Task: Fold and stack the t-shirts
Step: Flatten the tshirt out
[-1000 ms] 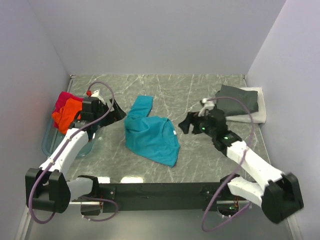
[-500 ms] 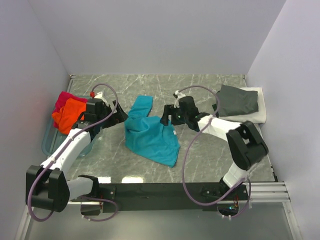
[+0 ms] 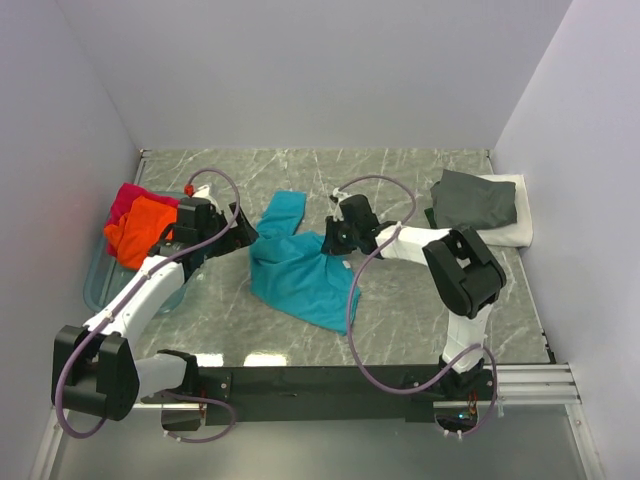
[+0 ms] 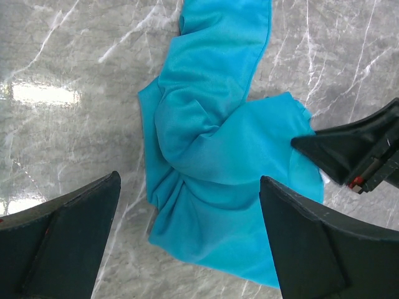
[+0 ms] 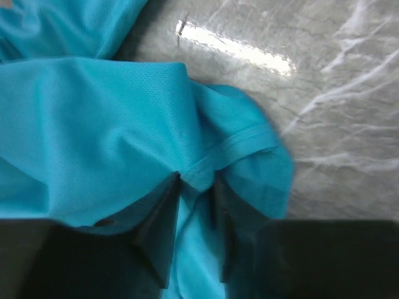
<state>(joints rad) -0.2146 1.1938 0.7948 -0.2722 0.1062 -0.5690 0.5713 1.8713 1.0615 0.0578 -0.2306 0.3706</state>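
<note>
A crumpled teal t-shirt (image 3: 300,278) lies mid-table, also filling the left wrist view (image 4: 212,124) and the right wrist view (image 5: 93,118). My right gripper (image 3: 331,240) (image 5: 198,182) sits at the shirt's right edge, its fingers pinching a fold of the hem. My left gripper (image 3: 240,232) (image 4: 188,180) hovers wide open over the shirt's left side with nothing between its fingers. A folded dark grey t-shirt (image 3: 476,200) rests on a white t-shirt (image 3: 508,234) at the back right. Orange (image 3: 140,226) and magenta-red (image 3: 127,196) t-shirts are heaped at the left.
A clear bluish plastic tub (image 3: 97,285) holds the orange and magenta-red heap by the left wall. Walls close the table on the left, back and right. The right arm's black finger (image 4: 355,152) shows at the right of the left wrist view.
My right arm swung left from near the grey stack to the teal shirt's right edge and closed its jaws on the hem. My left gripper edged slightly toward the shirt and stayed open.
</note>
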